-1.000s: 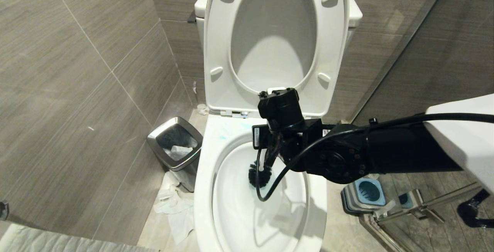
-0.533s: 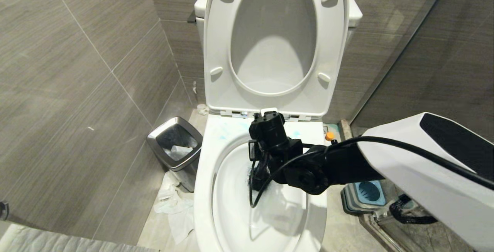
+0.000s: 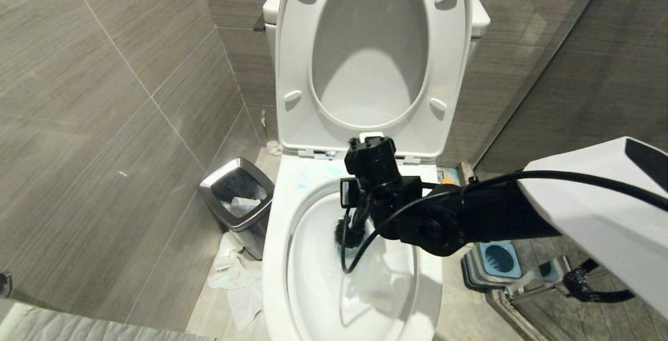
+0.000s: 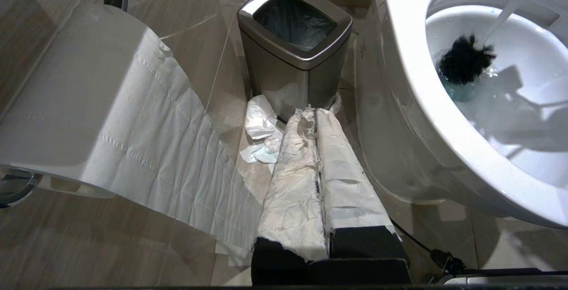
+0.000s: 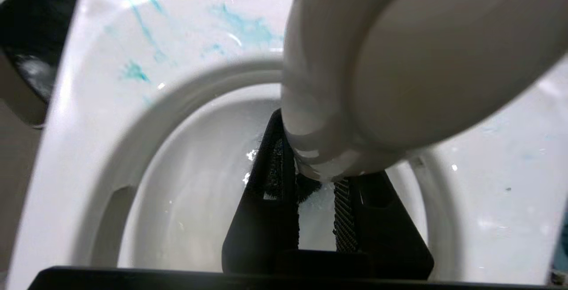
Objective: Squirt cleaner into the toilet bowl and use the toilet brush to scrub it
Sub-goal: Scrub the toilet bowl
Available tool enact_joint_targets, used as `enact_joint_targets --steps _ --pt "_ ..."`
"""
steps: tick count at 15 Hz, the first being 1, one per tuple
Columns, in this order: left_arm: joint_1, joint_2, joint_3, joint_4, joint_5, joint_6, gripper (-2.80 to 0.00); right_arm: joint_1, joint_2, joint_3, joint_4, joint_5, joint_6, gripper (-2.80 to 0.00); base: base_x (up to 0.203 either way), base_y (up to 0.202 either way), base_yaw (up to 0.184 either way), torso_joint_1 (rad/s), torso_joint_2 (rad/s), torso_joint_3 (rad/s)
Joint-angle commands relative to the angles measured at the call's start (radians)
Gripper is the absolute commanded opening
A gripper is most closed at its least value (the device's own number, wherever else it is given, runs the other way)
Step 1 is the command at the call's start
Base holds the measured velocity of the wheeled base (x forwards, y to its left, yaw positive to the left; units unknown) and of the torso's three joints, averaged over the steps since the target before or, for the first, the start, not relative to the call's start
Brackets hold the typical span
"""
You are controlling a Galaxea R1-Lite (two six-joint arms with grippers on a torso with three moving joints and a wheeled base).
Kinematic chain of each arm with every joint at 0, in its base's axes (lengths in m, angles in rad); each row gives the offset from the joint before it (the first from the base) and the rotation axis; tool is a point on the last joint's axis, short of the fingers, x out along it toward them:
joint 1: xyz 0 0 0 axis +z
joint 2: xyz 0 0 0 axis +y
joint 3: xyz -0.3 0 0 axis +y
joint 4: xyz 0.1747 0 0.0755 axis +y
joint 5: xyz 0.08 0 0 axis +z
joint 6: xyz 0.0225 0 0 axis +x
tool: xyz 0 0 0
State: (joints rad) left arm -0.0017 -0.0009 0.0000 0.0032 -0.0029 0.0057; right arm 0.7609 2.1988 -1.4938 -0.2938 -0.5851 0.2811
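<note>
The toilet point(image 3: 276, 257) stood against the back wall, seat point(image 3: 292, 43) raised. The brush point(image 3: 348, 234) head sat in its bowl, under the right tool point(image 3: 360, 215). A bin point(image 3: 237, 200) stood left of the toilet, paper point(image 3: 235, 283) before it; the holder point(image 3: 493, 265) stood right.

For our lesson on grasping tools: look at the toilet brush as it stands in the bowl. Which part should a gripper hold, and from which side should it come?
Grip the toilet brush on its slim handle near the upper end, coming from above. The dark head sits down in the toilet bowl, and the handle slants up clear of the rim. The right gripper already holds it there.
</note>
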Motion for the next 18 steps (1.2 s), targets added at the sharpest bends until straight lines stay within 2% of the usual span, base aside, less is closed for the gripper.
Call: enact_joint_targets --steps 1,11,14,18 --pt "0.0 0.001 0.002 0.0 0.0 0.0 -2.8 0.0 -0.086 0.002 0.018 0.001 -0.002 -2.8 0.0 0.0 0.0 0.0 0.0 0.0" --pt "0.0 0.001 0.002 0.0 0.0 0.0 -2.8 -0.002 0.128 -0.028 -0.016 -0.01 0.006 -2.8 0.0 0.0 0.0 0.0 0.0 0.0" --pt "0.0 0.001 0.002 0.0 0.0 0.0 -2.8 -0.002 0.111 -0.015 -0.015 -0.022 0.006 -2.8 0.0 0.0 0.0 0.0 0.0 0.0" --pt "0.0 0.001 0.002 0.0 0.0 0.0 -2.8 0.002 -0.052 0.014 0.054 -0.008 0.004 -2.8 0.0 0.0 0.0 0.0 0.0 0.0"
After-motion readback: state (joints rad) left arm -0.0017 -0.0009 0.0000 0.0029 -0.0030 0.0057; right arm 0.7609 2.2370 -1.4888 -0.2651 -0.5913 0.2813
